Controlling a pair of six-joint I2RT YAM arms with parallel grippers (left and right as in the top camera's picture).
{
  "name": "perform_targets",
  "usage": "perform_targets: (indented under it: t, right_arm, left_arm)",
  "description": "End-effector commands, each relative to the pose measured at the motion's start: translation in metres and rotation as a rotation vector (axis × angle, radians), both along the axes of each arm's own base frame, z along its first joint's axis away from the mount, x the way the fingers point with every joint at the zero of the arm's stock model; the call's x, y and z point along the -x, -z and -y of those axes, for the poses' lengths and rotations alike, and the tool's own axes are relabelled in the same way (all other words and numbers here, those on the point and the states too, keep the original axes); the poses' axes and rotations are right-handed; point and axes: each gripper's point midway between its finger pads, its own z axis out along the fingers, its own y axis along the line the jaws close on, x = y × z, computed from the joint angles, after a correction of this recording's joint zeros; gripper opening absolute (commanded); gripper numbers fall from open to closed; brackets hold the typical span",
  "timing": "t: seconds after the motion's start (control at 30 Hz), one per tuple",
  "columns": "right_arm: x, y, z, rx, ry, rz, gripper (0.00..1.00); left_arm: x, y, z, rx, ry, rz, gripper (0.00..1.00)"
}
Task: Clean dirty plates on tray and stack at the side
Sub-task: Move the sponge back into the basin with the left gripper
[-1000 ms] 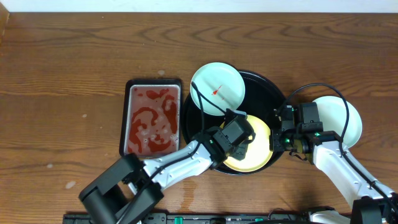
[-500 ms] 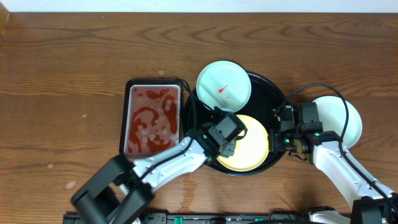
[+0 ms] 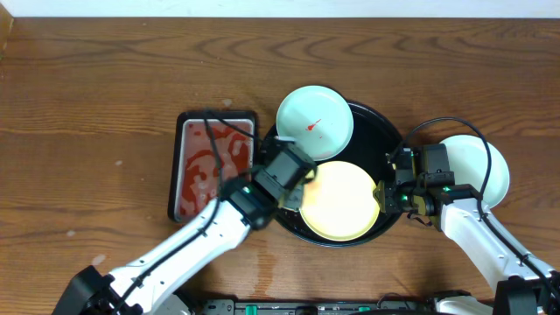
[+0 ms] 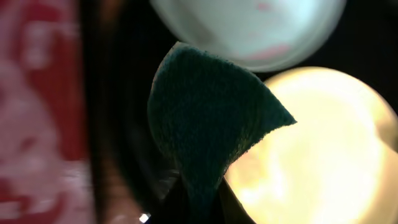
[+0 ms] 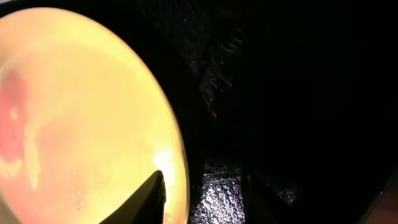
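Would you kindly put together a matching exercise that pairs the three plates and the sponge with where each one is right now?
Things:
1. yellow plate
2. aqua plate with a red smear
3. other aqua plate
4. sponge

Places:
A. on the table, right of the black tray
B. pinched in the left gripper
C. flat in the black tray's near half
D. at the black tray's far-left edge

Pairs: 1-C, 2-D, 3-A, 4-B
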Motion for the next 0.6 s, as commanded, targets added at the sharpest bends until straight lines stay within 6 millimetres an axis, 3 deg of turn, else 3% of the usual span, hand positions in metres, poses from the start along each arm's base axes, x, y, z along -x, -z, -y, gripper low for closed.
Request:
perform_targets:
  t: [0.0, 0.3, 0.57]
  right_arm:
    - [0.000, 0.001, 0.001, 0.003, 0.007, 0.001, 0.39]
    - [0.001, 0.003, 0.001, -0.003, 0.026, -0.013, 0.36]
    - [0.002, 0.010, -0.004, -0.028, 0.020, -0.036, 0.36]
  left_arm:
    - [-0.018, -0.002, -0.034, -0.067, -0.053, 0.032, 0.08]
    - [-0.046, 0.007, -0.106, -0.142, -0.188, 0.004, 0.08]
    - [-0.055, 0.045, -0.143, -0.193, -0.283, -0.104, 0.08]
